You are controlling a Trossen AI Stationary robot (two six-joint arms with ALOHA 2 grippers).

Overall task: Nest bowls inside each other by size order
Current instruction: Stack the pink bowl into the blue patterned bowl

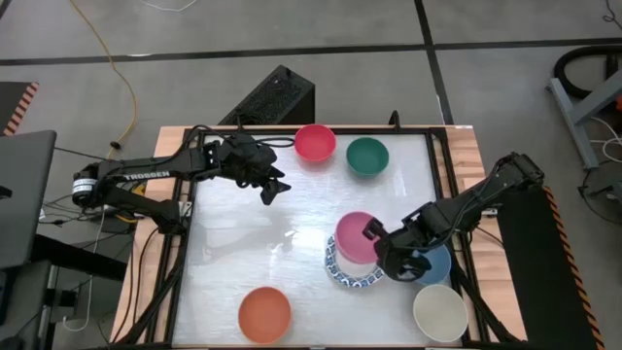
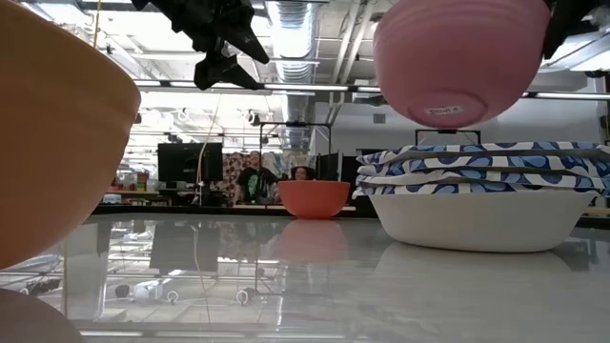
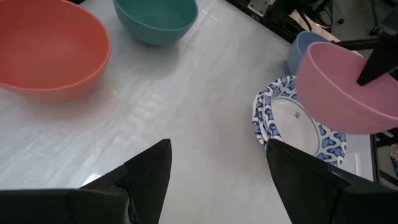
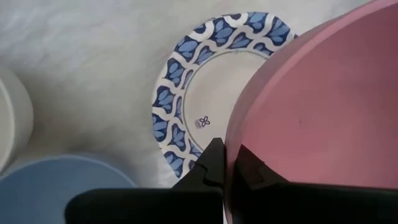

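Above the patterned bowls [image 1: 348, 274], the right gripper [image 1: 373, 233] carries the pink bowl [image 1: 356, 236] clear of the table; in the low view the pink bowl [image 2: 457, 59] hangs with open air between its base and the stack of blue-and-white rims [image 2: 486, 167] below. The right wrist view shows this gripper's two fingers [image 4: 214, 163] pinched on the rim of the pink bowl [image 4: 323, 106], one on either side of the wall, with the white centre of the top patterned bowl [image 4: 211, 93] beneath. Partly under the right arm, the blue bowl [image 1: 437, 267] lies just beside the patterned stack, and the cream bowl [image 1: 440, 311] sits near the table's front right corner. Along the far edge the red bowl [image 1: 315, 142] and the teal bowl [image 1: 367, 156] stand side by side, apart from each other. Alone at the front, left of centre, sits the orange bowl [image 1: 264, 314]. Well away from the stack, the left gripper [image 1: 273, 188] hangs over bare table [image 1: 233, 253] near the red bowl; its fingers [image 3: 149, 174] are spread wide and hold nothing, as the left wrist view shows. From that same view the red bowl [image 3: 50, 50], the teal bowl [image 3: 155, 18] and the raised pink bowl [image 3: 342, 87] are all visible.
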